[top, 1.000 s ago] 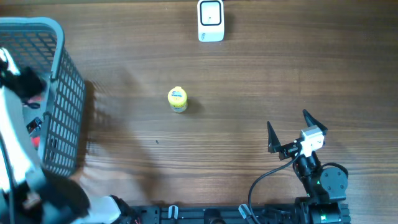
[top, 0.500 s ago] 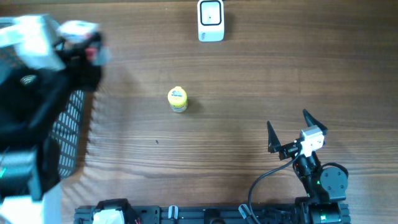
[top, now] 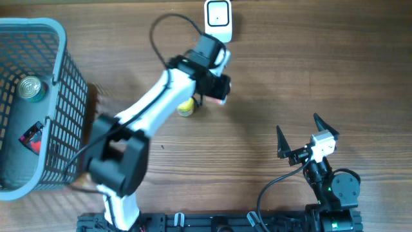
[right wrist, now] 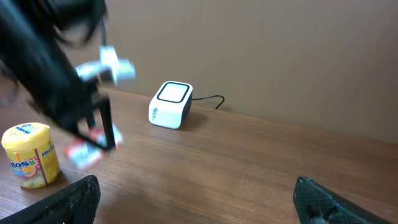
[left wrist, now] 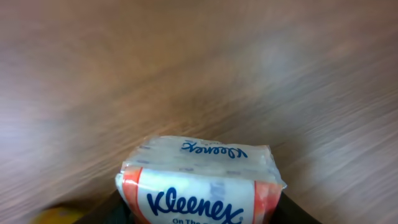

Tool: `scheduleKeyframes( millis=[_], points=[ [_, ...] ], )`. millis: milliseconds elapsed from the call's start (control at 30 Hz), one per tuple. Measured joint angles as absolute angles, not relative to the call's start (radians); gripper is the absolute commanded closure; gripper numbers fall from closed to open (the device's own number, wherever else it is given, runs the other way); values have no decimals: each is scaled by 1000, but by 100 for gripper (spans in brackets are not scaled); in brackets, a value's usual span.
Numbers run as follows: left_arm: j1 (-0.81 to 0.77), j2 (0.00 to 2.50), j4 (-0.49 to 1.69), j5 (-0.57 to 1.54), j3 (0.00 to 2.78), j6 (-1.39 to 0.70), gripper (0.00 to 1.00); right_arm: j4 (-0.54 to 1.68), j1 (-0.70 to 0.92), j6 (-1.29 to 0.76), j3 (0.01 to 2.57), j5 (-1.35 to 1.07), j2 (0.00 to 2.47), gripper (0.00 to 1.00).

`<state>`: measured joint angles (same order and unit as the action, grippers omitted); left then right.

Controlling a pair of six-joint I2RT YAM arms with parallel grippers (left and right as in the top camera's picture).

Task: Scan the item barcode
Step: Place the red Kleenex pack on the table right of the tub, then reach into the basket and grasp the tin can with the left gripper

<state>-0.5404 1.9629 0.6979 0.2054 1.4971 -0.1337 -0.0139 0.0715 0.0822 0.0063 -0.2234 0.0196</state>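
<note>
My left gripper [top: 217, 90] holds a Kleenex tissue pack [left wrist: 200, 182], white with orange ends, which fills the bottom of the left wrist view. Overhead, the pack [top: 217, 100] hangs above the table, a short way in front of the white barcode scanner [top: 218, 20] at the far edge. The right wrist view shows the pack [right wrist: 84, 150] blurred, left of the scanner [right wrist: 169, 104]. No barcode shows on the pack. At the near right, my right gripper [top: 297, 124] stands open and holds nothing.
A small yellow jar [top: 185, 108] stands on the table, partly under my left arm. A grey mesh basket [top: 64, 58] at the left edge holds a can [top: 29, 89] and a red item [top: 32, 138].
My left arm has swung from the basket at the left to the middle of the table near the scanner, carrying the tissue pack. The right arm has not moved.
</note>
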Motion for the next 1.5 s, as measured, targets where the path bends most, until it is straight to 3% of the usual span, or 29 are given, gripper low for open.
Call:
scheduleKeyframes(
  millis=[33,67,333,600,767,833,967,1133,1300,1500],
  points=[
    [-553,2003,692,205,1496,-136,10,-14,72,82,6,-223,20,0],
    [-558,2017,691,204,1495,-140,0,-14,72,82,6,-223,20,0],
    [-560,1951,708,119,1493,-132,0,-14,72,82,6,-223,20,0],
    [-544,1467,771,-131,1651,-125,0,-14,72,82,6,-223,20,0],
    [-359,1189,799,-286,1715,-125,0,-14,72,82,6,-223,20,0],
    [-173,1139,865,-319,1717,-125,0,-14,72,82,6,-223,20,0],
    [88,1176,947,-318,1709,-125,0,-14,72,82,6,-223,20,0],
    [434,1412,1053,-207,1693,-256,0,-14,72,82,6,-223,20,0],
    [535,1564,1064,-175,1691,-389,0,-14,72,82,6,-223,20,0],
    [543,1751,1023,-178,1691,-418,0,-14,72,82,6,-223,20,0]
  ],
)
